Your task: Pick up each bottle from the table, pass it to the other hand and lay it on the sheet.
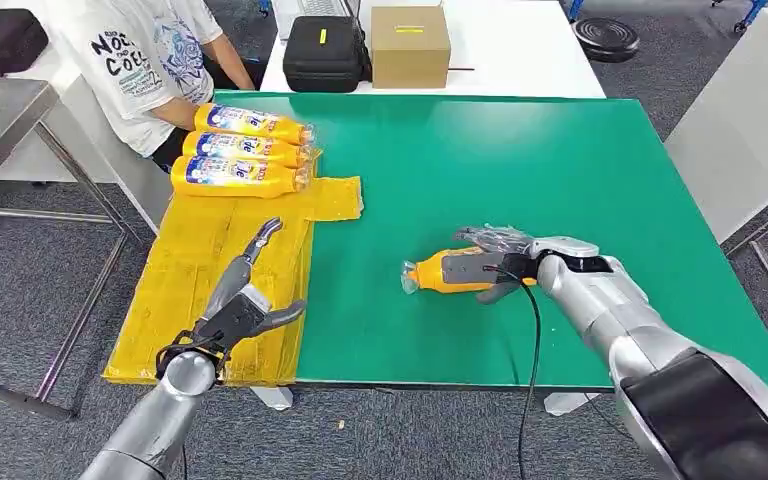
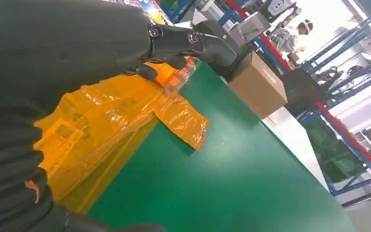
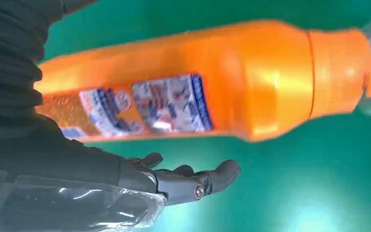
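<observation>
An orange bottle (image 1: 440,272) (image 3: 198,82) lies on its side on the green table (image 1: 520,160), cap toward the yellow sheet (image 1: 200,260) (image 2: 101,116). My right hand (image 1: 505,255) brackets its base end. Its fingers (image 3: 193,181) are stretched out along one side with a strip of green showing between them and the bottle. My left hand (image 1: 245,300) (image 2: 77,38) hovers over the near part of the sheet, fingers apart, holding nothing. Three matching bottles (image 1: 245,147) lie side by side at the sheet's far end, one cap (image 2: 171,75) showing past my left fingers.
A person (image 1: 150,60) in a white printed shirt sits at the table's far left corner, close to the laid bottles. A cardboard box (image 1: 409,45) and a black case (image 1: 324,52) stand on the white table behind. Floor drops away left of the sheet.
</observation>
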`<state>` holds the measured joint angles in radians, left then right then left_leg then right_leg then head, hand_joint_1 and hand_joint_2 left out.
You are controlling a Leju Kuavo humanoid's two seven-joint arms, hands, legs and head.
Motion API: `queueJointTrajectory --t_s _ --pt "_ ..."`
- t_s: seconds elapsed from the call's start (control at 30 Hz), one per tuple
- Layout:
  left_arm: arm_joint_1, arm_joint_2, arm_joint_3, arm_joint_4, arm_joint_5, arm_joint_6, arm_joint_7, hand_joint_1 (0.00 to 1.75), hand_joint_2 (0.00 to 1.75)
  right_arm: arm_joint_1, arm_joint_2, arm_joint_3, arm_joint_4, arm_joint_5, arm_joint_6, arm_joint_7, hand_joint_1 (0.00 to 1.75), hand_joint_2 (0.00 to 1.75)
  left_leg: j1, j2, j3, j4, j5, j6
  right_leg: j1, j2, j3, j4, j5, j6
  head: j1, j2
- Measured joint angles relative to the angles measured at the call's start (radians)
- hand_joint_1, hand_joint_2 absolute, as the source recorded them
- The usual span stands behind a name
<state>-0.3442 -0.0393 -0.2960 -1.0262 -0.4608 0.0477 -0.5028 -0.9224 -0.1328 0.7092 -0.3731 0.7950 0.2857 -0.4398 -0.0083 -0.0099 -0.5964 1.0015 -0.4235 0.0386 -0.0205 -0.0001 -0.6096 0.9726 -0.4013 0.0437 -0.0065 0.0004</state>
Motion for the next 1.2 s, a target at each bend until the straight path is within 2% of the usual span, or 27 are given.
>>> queueJointTrajectory --t_s 1.2 --pt "0.011 0.0 0.0 0.003 -0.007 -0.01 0.01 0.0 1.75 0.033 -0.022 -0.029 0.052 -0.005 -0.075 0.053 0.0 1.75 0.0 0.0 0.0 0.0 0.0 0.0 0.0 0.0 0.0 0.0 0.0 0.0 0.0 0.0"
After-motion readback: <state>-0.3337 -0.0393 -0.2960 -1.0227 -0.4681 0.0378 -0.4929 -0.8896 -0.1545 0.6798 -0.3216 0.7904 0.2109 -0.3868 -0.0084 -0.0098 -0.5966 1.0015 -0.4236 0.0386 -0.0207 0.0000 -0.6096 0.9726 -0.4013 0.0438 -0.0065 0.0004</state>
